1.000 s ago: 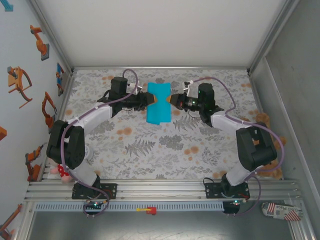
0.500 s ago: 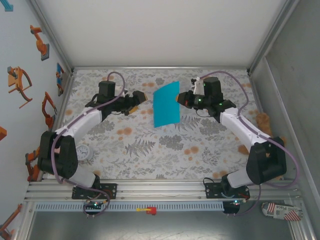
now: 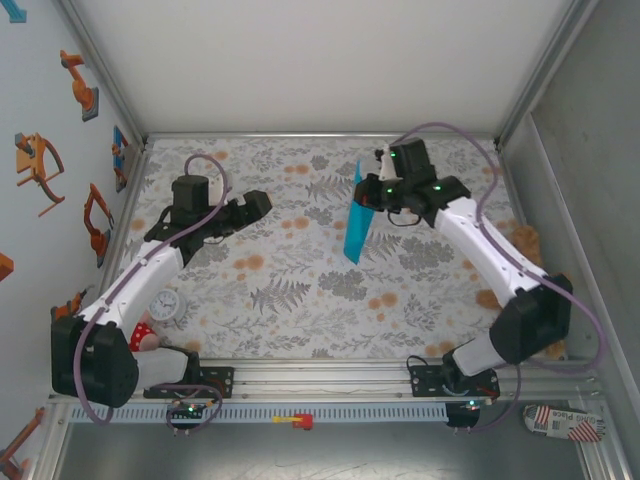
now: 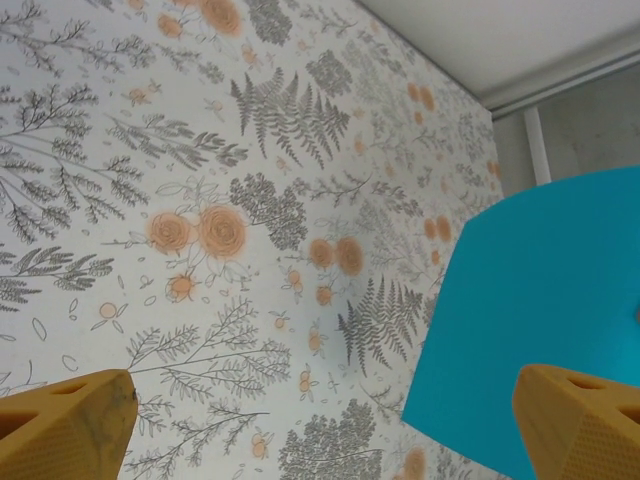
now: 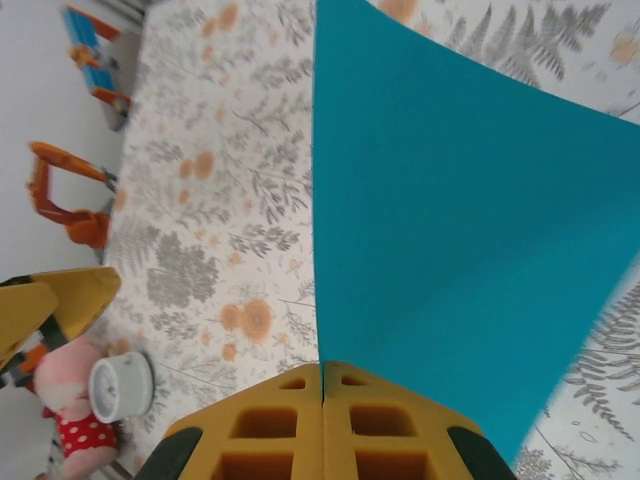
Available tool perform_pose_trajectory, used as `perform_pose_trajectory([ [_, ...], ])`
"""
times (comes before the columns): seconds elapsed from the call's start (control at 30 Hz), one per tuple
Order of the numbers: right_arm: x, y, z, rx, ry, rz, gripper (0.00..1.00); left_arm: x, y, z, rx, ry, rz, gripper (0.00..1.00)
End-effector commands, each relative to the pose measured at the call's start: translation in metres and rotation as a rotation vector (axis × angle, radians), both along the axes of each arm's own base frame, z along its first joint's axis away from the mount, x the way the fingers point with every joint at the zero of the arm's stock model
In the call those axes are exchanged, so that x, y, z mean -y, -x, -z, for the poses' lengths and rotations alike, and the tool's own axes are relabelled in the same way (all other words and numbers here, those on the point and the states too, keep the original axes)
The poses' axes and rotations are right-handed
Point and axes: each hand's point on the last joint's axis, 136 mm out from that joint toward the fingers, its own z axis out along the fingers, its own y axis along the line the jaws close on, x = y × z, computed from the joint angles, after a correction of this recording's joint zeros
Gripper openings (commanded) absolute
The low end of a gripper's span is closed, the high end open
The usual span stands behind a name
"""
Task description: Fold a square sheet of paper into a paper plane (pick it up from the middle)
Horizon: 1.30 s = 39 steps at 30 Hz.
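The square sheet of paper (image 3: pixel 356 222) is bright turquoise and hangs in the air, turned almost edge-on above the middle of the floral tablecloth. My right gripper (image 3: pixel 367 197) is shut on its upper edge. In the right wrist view the yellow fingers (image 5: pixel 270 425) pinch together on the sheet (image 5: pixel 450 220), which spreads away from them with a slight bend. My left gripper (image 3: pixel 262 203) stands open well to the left of the sheet, apart from it. In the left wrist view its fingertips (image 4: pixel 65 432) are spread wide with nothing between them, and the sheet (image 4: pixel 545 320) hangs at the right.
A small white clock (image 3: pixel 166 304) and a red-and-white toy (image 3: pixel 146 336) lie near the left arm's base. A brown toy (image 3: pixel 523 240) sits at the table's right edge. Frame walls close off the back and both sides of the tablecloth (image 3: pixel 300 300).
My left gripper let go of the sheet, opened wide and drew back to the left. My right gripper lifted the sheet and turned it from flat to nearly edge-on.
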Motion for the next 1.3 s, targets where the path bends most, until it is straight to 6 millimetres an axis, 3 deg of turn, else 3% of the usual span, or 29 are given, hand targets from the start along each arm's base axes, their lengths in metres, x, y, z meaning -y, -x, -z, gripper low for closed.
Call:
perform_pose_trajectory([
  [0.0, -0.025, -0.009, 0.049, -0.103, 0.034, 0.017, 0.00, 0.001, 0.002, 0.015, -0.036, 0.002, 0.013, 0.97],
  [0.17, -0.071, -0.028, 0.074, -0.134, -0.098, -0.032, 0.00, 0.006, 0.006, 0.032, -0.102, 0.026, 0.027, 0.99],
  [0.3, -0.083, -0.033, 0.086, -0.150, -0.162, -0.040, 0.00, 0.009, 0.007, 0.043, -0.134, 0.027, 0.028, 1.00],
  [0.43, -0.077, -0.031, 0.108, -0.195, -0.179, -0.030, 0.00, 0.023, 0.007, 0.056, -0.171, 0.036, 0.050, 0.97],
  [0.73, -0.057, -0.027, 0.153, -0.283, -0.186, -0.005, 0.00, 0.068, -0.003, 0.094, -0.292, 0.036, 0.114, 0.80],
  [1.27, -0.034, -0.045, 0.186, -0.299, -0.135, -0.040, 0.00, 0.119, -0.022, 0.144, -0.398, -0.047, 0.095, 0.65],
])
